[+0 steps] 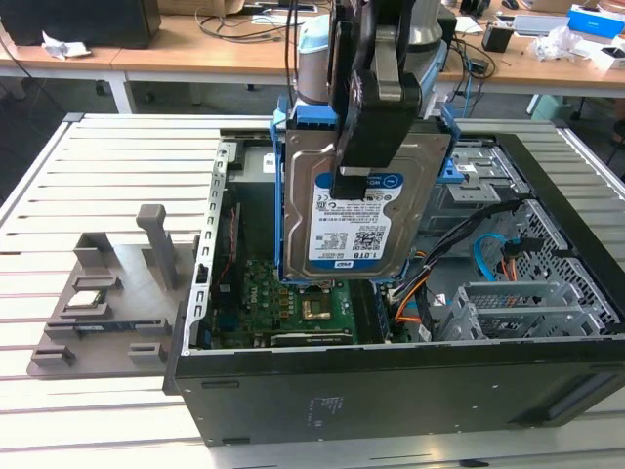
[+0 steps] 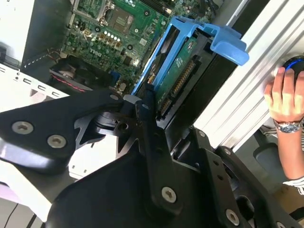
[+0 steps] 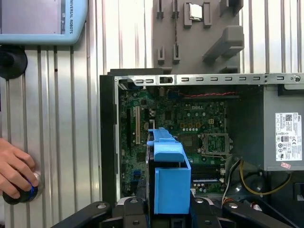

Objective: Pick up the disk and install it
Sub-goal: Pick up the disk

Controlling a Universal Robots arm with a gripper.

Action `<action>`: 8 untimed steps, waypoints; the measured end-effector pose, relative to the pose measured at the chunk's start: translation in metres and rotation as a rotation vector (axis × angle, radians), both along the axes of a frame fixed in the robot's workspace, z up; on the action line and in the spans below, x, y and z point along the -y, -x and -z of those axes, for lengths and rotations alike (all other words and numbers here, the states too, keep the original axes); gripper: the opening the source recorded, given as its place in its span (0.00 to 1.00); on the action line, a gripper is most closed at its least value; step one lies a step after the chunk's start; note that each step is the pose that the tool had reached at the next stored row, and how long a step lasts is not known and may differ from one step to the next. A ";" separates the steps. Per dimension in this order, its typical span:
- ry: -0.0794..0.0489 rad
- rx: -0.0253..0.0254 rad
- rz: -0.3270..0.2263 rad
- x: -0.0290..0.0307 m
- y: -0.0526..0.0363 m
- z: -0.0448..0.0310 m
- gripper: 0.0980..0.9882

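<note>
Hovers over the slatted metal table, above the open computer case lying on its side by the table's near edge, motherboard exposed. Holds the disk upright and clear of the case, blue carrier around it, label toward the exterior view. Clamps it with the hand closed on its upper part.

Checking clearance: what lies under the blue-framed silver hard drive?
Green motherboard with its square processor socket, inside the open black computer case; the silver hard drive hides part of it.
</note>
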State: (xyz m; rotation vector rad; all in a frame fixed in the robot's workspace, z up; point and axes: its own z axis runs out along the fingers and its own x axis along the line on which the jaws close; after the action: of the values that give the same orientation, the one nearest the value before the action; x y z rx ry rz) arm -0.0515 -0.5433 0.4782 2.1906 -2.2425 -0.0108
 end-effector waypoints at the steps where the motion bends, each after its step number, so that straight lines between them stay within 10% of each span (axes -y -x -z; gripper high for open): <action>1: -0.003 0.0000 0.000 0.0032 -0.0001 -0.0001 0.30; 8: -0.003 -0.0001 0.000 0.0039 -0.0036 -0.0001 0.30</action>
State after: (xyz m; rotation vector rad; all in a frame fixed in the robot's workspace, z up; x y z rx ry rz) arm -0.0479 -0.5472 0.4782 2.1921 -2.2441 -0.0146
